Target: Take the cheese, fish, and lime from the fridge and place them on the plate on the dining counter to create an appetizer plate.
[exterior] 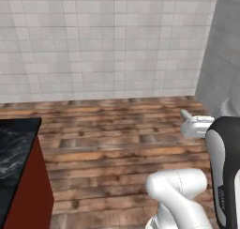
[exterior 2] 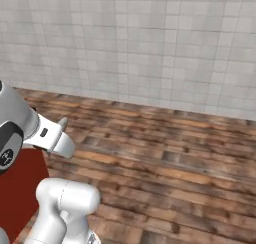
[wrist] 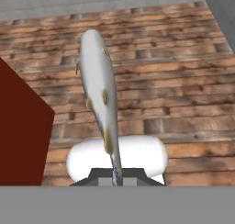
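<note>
Fingers (wrist: 115, 175) pinch the fish (wrist: 98, 81) by its tail end. Its long axis runs straight out from the fingertips, head farthest, hanging over wood floor (wrist: 174, 90). Bench (exterior: 14, 148) lies off to the left, past its red base. Plate unseen; judgement: carry continues leftward.

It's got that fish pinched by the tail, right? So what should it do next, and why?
Probably drive on toward the dining counter, turning left. The gripper is shut on the fish, which hangs over bare wooden floor. Just a corner of the counter shows at the left of the left base view, so the fish cannot be set down yet.
</note>
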Controlling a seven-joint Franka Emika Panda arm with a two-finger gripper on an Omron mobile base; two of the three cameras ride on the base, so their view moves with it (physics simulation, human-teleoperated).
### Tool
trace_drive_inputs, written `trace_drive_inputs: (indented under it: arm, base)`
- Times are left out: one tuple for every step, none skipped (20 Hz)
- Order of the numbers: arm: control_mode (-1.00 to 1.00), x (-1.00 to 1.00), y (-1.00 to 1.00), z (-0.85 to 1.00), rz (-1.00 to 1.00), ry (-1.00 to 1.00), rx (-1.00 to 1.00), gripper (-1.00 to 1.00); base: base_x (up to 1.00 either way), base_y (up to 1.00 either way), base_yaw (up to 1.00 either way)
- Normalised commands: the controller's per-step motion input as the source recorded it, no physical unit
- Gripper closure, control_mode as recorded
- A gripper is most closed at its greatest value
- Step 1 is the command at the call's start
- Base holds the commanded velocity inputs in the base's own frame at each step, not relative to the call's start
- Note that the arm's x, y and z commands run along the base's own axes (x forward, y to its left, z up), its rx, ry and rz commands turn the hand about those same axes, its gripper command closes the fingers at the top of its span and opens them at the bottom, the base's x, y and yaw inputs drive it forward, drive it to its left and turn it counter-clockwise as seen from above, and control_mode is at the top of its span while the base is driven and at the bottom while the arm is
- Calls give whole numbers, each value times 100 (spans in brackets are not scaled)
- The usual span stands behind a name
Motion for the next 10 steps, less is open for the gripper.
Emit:
trace_drive_inputs:
  arm:
    - [100, 0, 0, 0, 0, 0, 0, 100]
    - [100, 0, 0, 0, 0, 0, 0, 100]
    - [100, 0, 0, 0, 0, 0, 0, 100]
    - [100, 0, 0, 0, 0, 0, 0, 100]
    - [100, 0, 0, 0, 0, 0, 0, 100]
    - [100, 0, 0, 0, 0, 0, 0, 100]
    - [100, 0, 0, 0, 0, 0, 0, 100]
    - [100, 0, 0, 0, 0, 0, 0, 100]
    - [100, 0, 0, 0, 0, 0, 0, 100]
    - [100, 0, 0, 0, 0, 0, 0, 100]
  base:
    - [100, -49, 38]
    - [100, -49, 38]
    - [100, -47, 39]
    - [100, -46, 39]
    - [100, -46, 39]
    - [100, -47, 39]
    - [100, -47, 38]
    - [100, -47, 38]
    - [100, -47, 38]
    - [100, -47, 38]
